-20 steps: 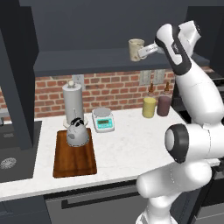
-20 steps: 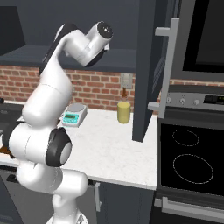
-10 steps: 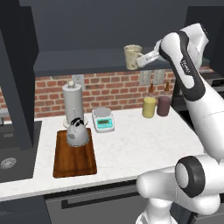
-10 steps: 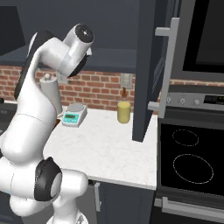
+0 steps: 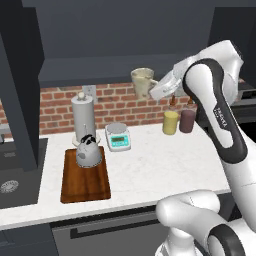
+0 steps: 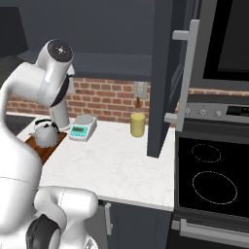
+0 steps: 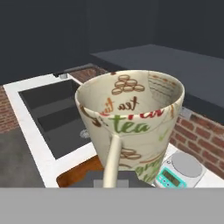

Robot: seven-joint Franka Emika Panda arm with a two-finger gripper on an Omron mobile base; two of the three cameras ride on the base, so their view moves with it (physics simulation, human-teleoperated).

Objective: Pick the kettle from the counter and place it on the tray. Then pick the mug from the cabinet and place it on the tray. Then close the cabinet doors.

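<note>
The gripper [image 5: 154, 90] is clamped on the handle of 1 mug [image 5: 142, 82], held upright in the air above the counter [image 5: 150, 165]. The tray [image 5: 85, 186] lies down and to the arm's left, its long axis running front to back. 1 kettle [image 5: 88, 152] sits on its far half; the near half looks free.

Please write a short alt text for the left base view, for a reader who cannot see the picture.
A white robot arm holds a cream mug by its handle, in the air above the white counter. Lower left, a grey kettle sits on a brown wooden tray; a paper-towel roll, a small scale and two cups stand along the brick wall.
</note>
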